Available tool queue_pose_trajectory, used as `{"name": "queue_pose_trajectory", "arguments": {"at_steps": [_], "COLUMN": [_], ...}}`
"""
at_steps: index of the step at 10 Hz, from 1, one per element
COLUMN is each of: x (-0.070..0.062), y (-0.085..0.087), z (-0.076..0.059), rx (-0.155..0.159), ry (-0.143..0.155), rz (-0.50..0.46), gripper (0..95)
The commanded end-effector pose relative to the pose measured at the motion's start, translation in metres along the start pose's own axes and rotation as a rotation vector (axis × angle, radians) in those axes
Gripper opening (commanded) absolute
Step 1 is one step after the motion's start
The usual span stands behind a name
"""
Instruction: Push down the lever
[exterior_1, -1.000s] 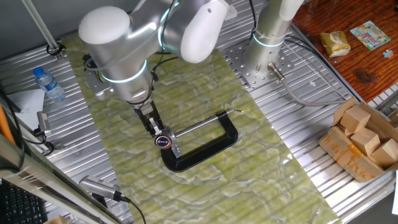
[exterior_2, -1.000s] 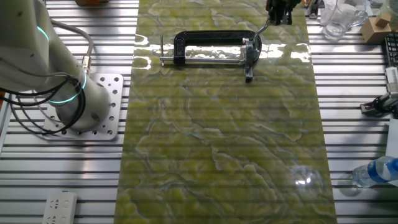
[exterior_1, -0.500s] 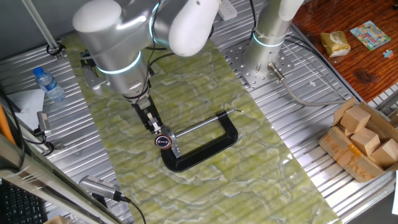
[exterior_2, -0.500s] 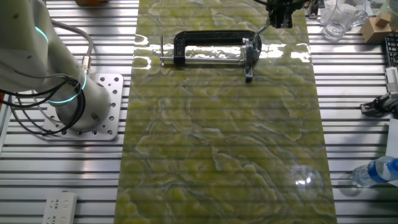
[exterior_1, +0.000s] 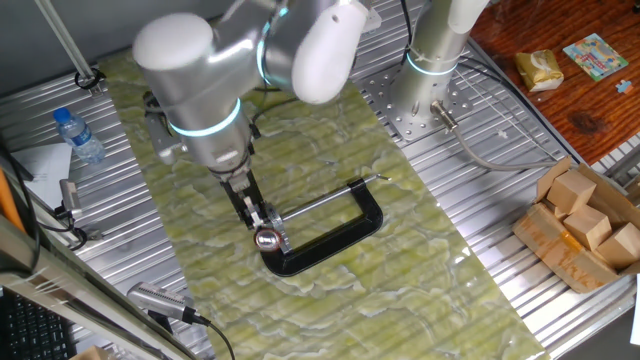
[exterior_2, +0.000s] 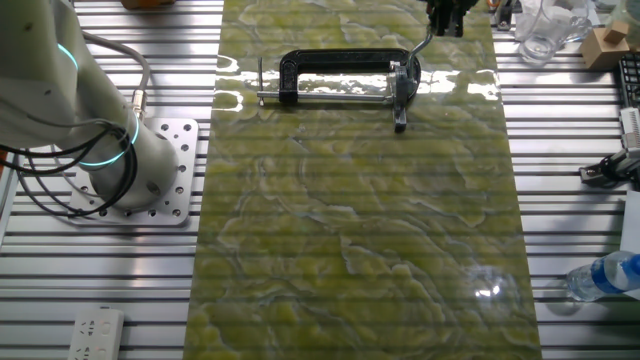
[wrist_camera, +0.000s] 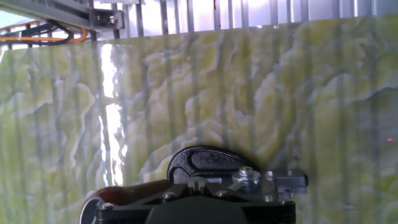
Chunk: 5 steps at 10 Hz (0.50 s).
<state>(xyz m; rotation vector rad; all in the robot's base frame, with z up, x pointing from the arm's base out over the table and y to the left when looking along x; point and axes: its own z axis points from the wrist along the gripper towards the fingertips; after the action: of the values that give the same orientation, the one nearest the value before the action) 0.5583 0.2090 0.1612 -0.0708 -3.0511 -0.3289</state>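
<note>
A black C-shaped clamp (exterior_1: 335, 238) lies on the green marbled mat (exterior_1: 400, 290), and its long steel rod (exterior_1: 330, 200) runs across its mouth. The lever (exterior_1: 266, 238) sticks out at the clamp's left end, and its knob sits right under my gripper (exterior_1: 256, 216). My gripper is closed on the raised end of the lever, holding it well above the table. In the other fixed view the lever (exterior_2: 420, 48) slants up from the clamp (exterior_2: 340, 62) to my gripper (exterior_2: 446, 20) at the top edge. In the hand view my gripper (wrist_camera: 196, 182) hides most of the lever; only a blurred reddish shape (wrist_camera: 134, 190) and the clamp's end (wrist_camera: 205, 163) show.
A water bottle (exterior_1: 76, 134) lies left of the mat and shows in the other fixed view (exterior_2: 605, 275). A cardboard box of wooden blocks (exterior_1: 585, 225) stands at the right. The arm's base (exterior_2: 135, 165) is bolted beside the mat. Glassware (exterior_2: 545, 30) stands near the clamp.
My gripper has moved down and slightly right along the lever toward the clamp. The knob sits lower now, and still shows plainly just below my fingertips.
</note>
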Motion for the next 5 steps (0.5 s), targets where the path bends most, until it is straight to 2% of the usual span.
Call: {"name": "queue_pose_trajectory", "arguments": {"at_steps": [1,5], "x": [0.001,0.002], "y": [0.003,0.014], "z": [0.003,0.015], "rx": [-0.002,0.009], "ry": [-0.006,-0.014], "rz": [0.01,0.035], "gripper": [0.0,0.0]}}
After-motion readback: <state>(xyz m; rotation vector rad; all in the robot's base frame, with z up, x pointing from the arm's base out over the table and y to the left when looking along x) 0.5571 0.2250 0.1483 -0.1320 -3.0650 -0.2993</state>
